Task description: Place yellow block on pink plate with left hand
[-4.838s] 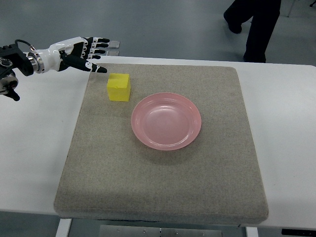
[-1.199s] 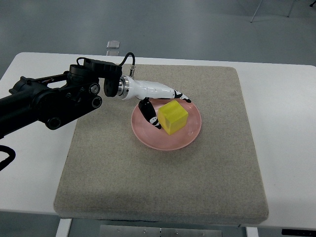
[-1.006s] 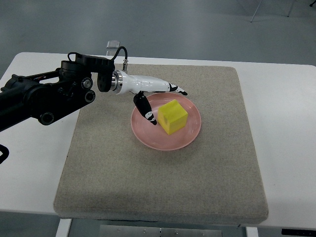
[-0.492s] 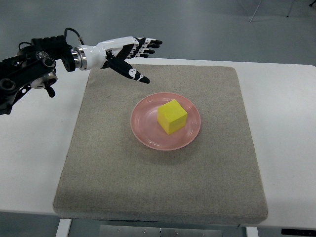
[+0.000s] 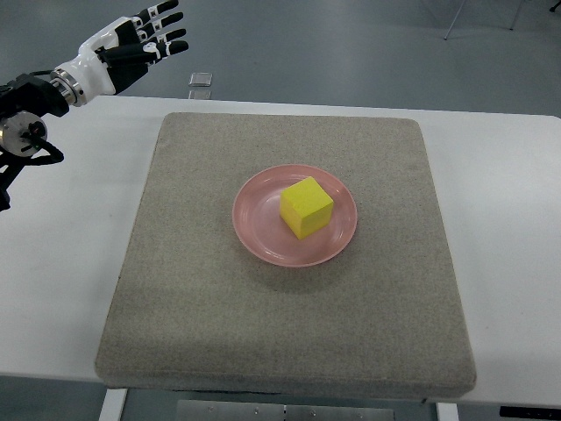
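I see the yellow block resting inside the pink plate, a little toward the plate's far right, one corner turned toward me. The plate sits near the middle of the grey mat, which covers most of the white bench. My left hand is up beyond the bench's far left corner, well apart from the plate, its fingers spread and holding nothing. A small grey object lies just past the bench's far edge.
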Tool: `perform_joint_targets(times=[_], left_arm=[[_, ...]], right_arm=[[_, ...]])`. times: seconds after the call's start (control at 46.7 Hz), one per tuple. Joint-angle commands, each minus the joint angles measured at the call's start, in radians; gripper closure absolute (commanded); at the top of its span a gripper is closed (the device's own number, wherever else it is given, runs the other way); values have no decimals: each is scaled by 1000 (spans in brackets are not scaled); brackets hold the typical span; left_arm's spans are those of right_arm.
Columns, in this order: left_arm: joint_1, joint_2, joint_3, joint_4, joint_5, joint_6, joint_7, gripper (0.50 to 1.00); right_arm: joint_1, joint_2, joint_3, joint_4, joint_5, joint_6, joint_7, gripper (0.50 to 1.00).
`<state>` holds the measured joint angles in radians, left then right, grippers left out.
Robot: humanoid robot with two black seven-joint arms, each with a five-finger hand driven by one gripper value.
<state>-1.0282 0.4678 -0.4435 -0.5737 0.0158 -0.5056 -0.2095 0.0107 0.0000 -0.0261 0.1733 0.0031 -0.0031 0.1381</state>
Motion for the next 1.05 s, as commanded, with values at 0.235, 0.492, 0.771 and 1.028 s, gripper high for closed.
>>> perform_joint_targets(times=[0.235,0.492,0.771,1.028], left_arm=[[56,-47,-6,49,-264,-11,165,504],[60,-46,-72,46,-303,-76,254,504],[60,-38,-73,46,-298,-90,255,504],[60,-38,-72,51,-300,-94,255,504]], right_arm=[[0,0,0,0,0,0,1,576],[0,0,5,0,1,2,0,576],[0,0,3,9,2,9,0,576],[0,0,8,11,6,6,-11,576]])
